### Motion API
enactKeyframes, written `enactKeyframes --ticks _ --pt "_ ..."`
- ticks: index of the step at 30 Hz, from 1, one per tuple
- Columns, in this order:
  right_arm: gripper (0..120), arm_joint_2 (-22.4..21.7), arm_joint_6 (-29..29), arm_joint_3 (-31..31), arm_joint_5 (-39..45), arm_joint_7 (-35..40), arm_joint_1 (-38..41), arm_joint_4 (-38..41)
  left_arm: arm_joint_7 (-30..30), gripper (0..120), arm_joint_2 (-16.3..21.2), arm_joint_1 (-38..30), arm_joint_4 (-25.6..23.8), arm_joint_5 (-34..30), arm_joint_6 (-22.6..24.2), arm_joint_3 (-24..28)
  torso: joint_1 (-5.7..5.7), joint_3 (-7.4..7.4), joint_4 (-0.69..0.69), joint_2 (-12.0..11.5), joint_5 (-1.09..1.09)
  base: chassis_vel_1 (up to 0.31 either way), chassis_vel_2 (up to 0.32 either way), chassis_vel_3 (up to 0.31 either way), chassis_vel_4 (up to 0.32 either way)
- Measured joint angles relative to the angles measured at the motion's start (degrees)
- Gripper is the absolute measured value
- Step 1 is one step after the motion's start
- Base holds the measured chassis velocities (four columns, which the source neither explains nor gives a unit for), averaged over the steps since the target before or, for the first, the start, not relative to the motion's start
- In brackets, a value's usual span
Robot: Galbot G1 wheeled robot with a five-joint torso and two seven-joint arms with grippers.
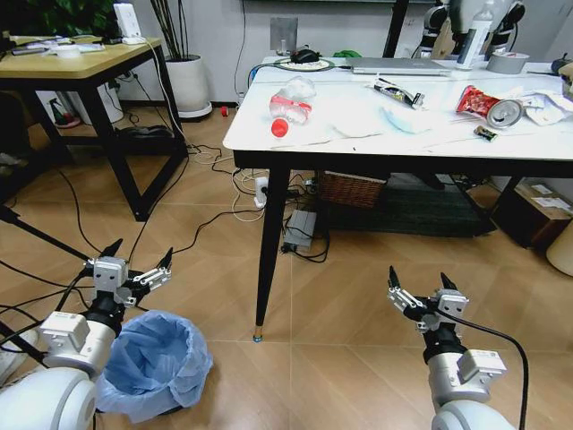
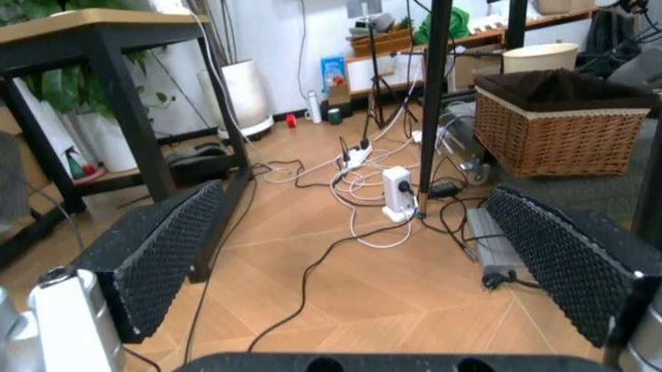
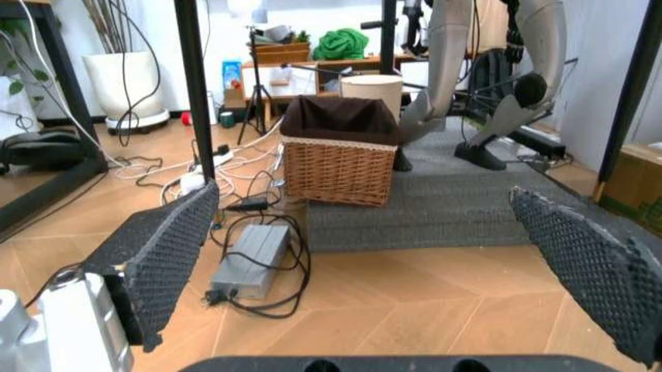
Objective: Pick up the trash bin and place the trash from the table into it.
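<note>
The left gripper hangs low over the wooden floor, fingers spread wide and holding nothing, just above and beside the rim of the bin, which stands on the floor at the robot's left with its light-blue bag crinkled over the edge. The right gripper is held at a similar height on the other side, also spread and empty, well apart from the bin. Between them a black leg of the table comes down to the floor. On the white top lies the trash: a crushed clear bottle with a red label near the front left corner, a crushed red can toward the right, crumpled white paper beside it (other scraps are too small to tell). Under the table sit a wicker basket, a power brick and loose cables.
</note>
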Motion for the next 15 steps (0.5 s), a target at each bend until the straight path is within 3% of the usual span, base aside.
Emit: enactKeyframes --ticks 8,15 --pt "100 -0.2 -0.2 0.0 0.0 0.4 0.1 -0.7 0.3 100 1.5 3.2 2.4 -0.1 1.9 -1.2 0.05 -0.04 0.01 0.0 -0.01 0.000 0.000 0.000 0.000" --pt "100 0.6 -0.1 -0.7 -0.1 1.2 1.3 -3.2 1.3 100 3.2 7.0 7.8 -1.7 2.9 -3.2 0.09 0.10 0.00 0.2 0.00 0.000 0.000 0.000 0.000"
